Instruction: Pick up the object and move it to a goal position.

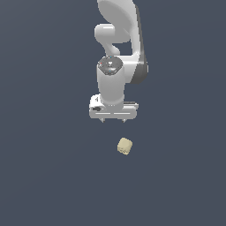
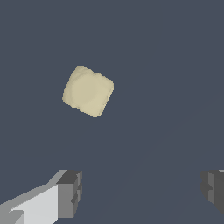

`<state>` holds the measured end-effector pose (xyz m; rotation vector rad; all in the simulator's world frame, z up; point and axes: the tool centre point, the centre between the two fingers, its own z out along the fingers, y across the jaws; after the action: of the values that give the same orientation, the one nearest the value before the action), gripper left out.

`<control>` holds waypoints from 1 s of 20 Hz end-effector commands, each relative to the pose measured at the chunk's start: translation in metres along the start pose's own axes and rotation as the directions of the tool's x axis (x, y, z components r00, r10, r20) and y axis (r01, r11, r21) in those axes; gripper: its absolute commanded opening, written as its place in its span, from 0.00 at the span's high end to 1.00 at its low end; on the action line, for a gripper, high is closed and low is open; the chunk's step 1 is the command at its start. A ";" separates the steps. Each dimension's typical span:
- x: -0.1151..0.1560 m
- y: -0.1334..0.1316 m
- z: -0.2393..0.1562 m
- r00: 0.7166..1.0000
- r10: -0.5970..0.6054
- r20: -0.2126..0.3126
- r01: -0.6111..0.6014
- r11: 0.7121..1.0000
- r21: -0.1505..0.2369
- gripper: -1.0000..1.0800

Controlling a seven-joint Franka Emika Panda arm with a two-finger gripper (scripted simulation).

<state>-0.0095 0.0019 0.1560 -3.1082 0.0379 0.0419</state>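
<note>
The object (image 1: 125, 146) is a small pale yellow-beige block with rounded corners, lying on the dark floor. My white gripper (image 1: 114, 120) hangs above it, a little toward the exterior view's left, pointing down. Its two fingers stand wide apart with nothing between them. In the wrist view the object (image 2: 88, 91) lies turned at an angle, apart from the gripper (image 2: 142, 192), whose fingertips (image 2: 70, 192) show at the frame's edge. The block is not between them.
A plain dark grey-blue floor (image 1: 44, 176) surrounds everything. The white arm (image 1: 119, 35) rises behind the gripper. No other objects show.
</note>
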 end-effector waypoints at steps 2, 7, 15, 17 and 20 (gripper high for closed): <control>0.000 0.000 0.000 1.000 -0.001 0.000 0.001 1.000 0.000 0.04; 0.000 -0.007 0.000 0.999 -0.044 0.011 0.044 0.999 -0.016 0.04; 0.001 -0.009 0.001 0.998 -0.056 0.014 0.056 0.998 -0.021 0.04; 0.003 -0.010 0.002 0.999 -0.044 0.013 0.045 0.999 -0.021 0.04; 0.007 -0.013 0.005 1.000 -0.019 0.011 0.019 1.000 -0.022 0.04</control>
<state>-0.0041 0.0132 0.1530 -3.1295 -0.0110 0.0600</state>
